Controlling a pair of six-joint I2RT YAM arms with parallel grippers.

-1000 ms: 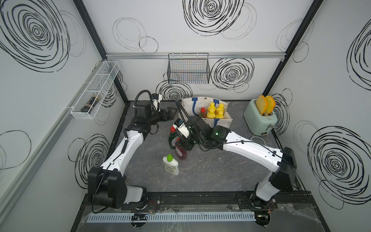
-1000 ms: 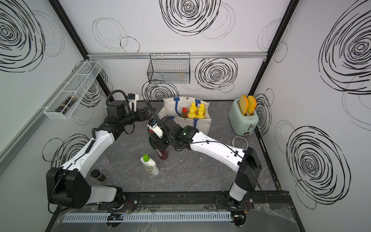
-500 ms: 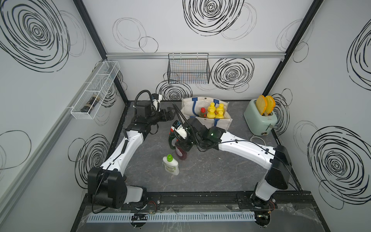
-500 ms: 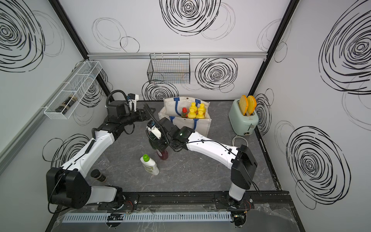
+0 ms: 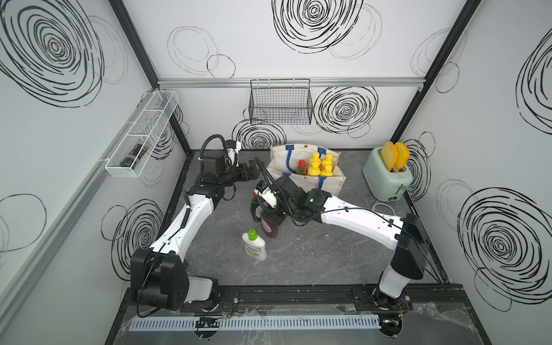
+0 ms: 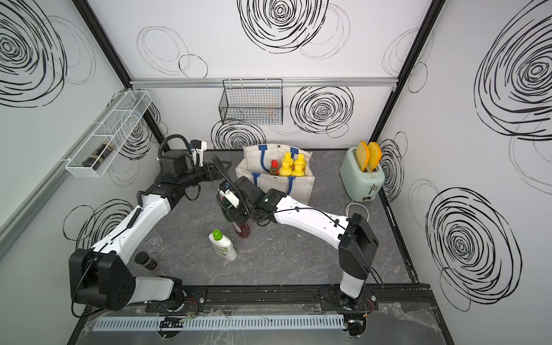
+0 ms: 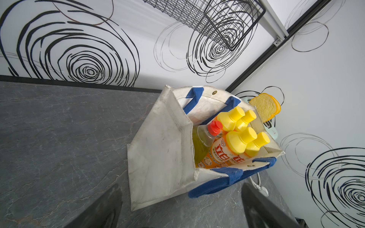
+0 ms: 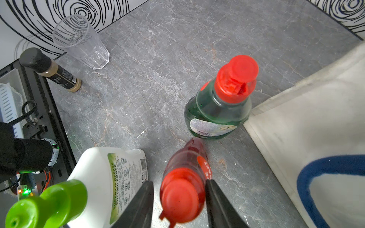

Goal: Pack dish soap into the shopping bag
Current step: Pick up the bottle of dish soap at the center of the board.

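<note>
Bench point(image 5: 313, 257) of grey stone under everything. Shopping bag point(image 5: 334, 183) upright at the back, mouth open, already holding four orange bottles point(image 7: 221, 156) and a yellow-green bottle point(image 7: 199, 142). Left end effector point(image 5: 251, 172) spread wide, empty, just beside the bag. Right end effector point(image 8: 178, 182) narrowed astride the red bottle point(image 8: 183, 163), flanking its cap; firm grip impossible to confirm. White green-capped bottle point(image 8: 110, 173) just beside, dark green bottle point(image 8: 217, 112) near the bag's corner. Best to pinch below the cap, lift straight up clear of both neighbours, then lower upright into the bag's free corner.
</note>
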